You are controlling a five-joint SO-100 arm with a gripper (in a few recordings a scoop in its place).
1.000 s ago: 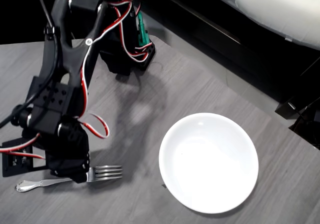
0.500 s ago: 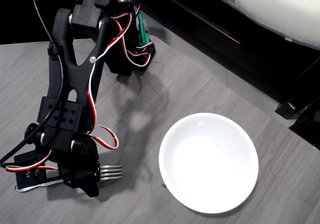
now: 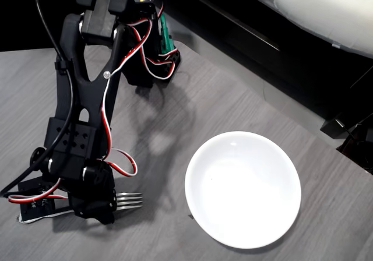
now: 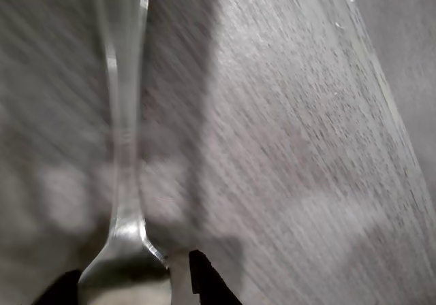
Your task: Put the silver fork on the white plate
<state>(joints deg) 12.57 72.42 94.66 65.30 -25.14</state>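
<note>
The arm is down on the fork, ready to grab it.

In the overhead view the black gripper sits low over the silver fork, near the neck where the handle meets the tines. The tines poke out to the right, toward the white plate, which is well apart from the fork on the grey table. In the wrist view the fork runs up between two dark fingertips, one on each side. They are not squeezing it yet. The fork is thin, flat and shiny, so I think it may slip out or tip when lifted. It may also spin and miss the plate.
</note>
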